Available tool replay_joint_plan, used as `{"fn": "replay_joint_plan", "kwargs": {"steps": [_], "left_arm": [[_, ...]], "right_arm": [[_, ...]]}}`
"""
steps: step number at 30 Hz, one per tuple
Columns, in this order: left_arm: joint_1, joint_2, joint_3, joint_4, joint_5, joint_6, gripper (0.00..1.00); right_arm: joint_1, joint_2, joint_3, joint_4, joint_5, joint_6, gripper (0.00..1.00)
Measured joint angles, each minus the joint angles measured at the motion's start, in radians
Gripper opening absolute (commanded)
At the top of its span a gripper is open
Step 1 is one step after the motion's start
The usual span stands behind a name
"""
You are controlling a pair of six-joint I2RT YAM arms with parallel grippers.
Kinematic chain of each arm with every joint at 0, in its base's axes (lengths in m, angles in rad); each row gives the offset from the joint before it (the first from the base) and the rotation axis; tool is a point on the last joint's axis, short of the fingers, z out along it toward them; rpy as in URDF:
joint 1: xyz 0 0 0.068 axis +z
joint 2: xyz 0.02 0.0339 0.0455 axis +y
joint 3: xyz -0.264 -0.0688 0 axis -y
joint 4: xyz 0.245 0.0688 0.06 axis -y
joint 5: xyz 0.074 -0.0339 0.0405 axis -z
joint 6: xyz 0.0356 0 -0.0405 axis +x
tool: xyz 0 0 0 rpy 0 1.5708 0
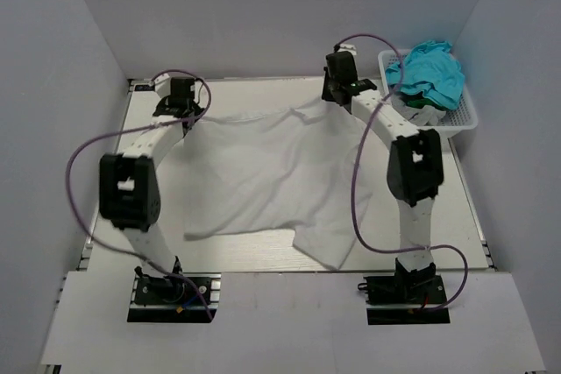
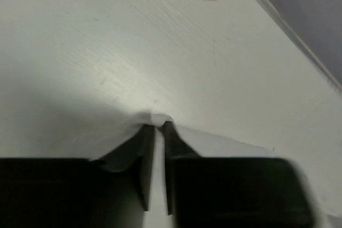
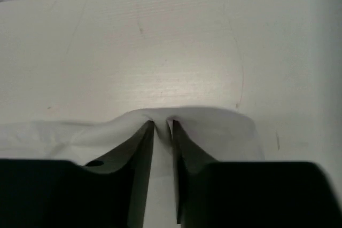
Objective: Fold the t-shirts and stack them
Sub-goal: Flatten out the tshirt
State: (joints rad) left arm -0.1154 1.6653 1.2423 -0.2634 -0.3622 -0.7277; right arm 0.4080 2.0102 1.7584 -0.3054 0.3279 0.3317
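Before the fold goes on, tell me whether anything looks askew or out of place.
The white t-shirt lies crooked: its near right corner trails closer to the near table edge than its left. The teal shirt bulges over the basket rim.

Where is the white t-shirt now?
In the top view, the white t-shirt lies spread centrally, its far edge pinched in the jaws of the left arm and right arm.

One white t-shirt is counted on the single bench. One teal t-shirt is counted in the one mesh basket; how many darker garments lie under it cannot be told. Two arms are counted, each carrying one pincer, the left pincer and the right pincer. Two purple cables are counted.
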Motion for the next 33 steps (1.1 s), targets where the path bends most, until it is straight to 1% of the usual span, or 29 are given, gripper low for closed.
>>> {"fn": "replay_joint_plan", "kwargs": {"steps": [1, 2, 5, 7, 9, 11, 13, 16, 19, 22, 24, 27, 30, 33], "left_arm": [[0.004, 0.108, 0.084, -0.010, -0.008, -0.005, 0.50], [0.008, 0.199, 0.158, -0.016, -0.017, -0.006, 0.99], [0.029, 0.423, 0.386, -0.074, -0.031, 0.000, 1.00], [0.042, 0.513, 0.516, -0.138, -0.030, 0.017, 1.00], [0.051, 0.546, 0.591, -0.182, -0.023, 0.037, 1.00], [0.058, 0.526, 0.600, -0.209, -0.015, 0.056, 1.00], [0.059, 0.458, 0.539, -0.208, 0.011, 0.083, 1.00], [0.048, 0.305, 0.387, -0.216, 0.071, 0.111, 1.00], [0.034, 0.133, 0.213, -0.207, 0.164, 0.117, 1.00], [0.019, -0.007, 0.042, -0.178, 0.272, 0.117, 1.00], [0.005, -0.038, -0.004, -0.184, 0.311, 0.116, 1.00], [-0.010, -0.027, -0.017, -0.204, 0.319, 0.108, 1.00], [-0.027, -0.016, -0.038, -0.211, 0.325, 0.103, 1.00], [-0.038, -0.002, -0.074, -0.201, 0.351, 0.100, 1.00]], "right_arm": [[-0.009, 0.083, 0.079, -0.006, -0.008, 0.003, 0.48], [-0.018, 0.156, 0.149, -0.006, -0.016, 0.002, 0.90], [-0.041, 0.292, 0.256, -0.006, -0.046, -0.013, 0.90], [-0.052, 0.314, 0.259, -0.024, -0.062, -0.020, 0.90], [-0.058, 0.300, 0.240, -0.033, -0.075, -0.025, 0.90], [-0.059, 0.247, 0.178, -0.024, -0.089, -0.026, 0.90], [-0.056, 0.135, 0.051, -0.018, -0.114, -0.026, 0.90], [-0.051, -0.058, -0.143, 0.000, -0.167, -0.021, 0.90], [-0.041, -0.234, -0.322, 0.018, -0.209, -0.010, 0.90], [-0.032, -0.350, -0.492, 0.037, -0.236, 0.006, 0.90], [-0.032, -0.375, -0.568, 0.032, -0.252, 0.016, 0.90], [-0.032, -0.376, -0.658, 0.031, -0.290, 0.032, 0.90], [-0.033, -0.377, -0.723, 0.040, -0.332, 0.042, 0.90], [-0.033, -0.372, -0.753, 0.045, -0.365, 0.051, 0.90]]}}
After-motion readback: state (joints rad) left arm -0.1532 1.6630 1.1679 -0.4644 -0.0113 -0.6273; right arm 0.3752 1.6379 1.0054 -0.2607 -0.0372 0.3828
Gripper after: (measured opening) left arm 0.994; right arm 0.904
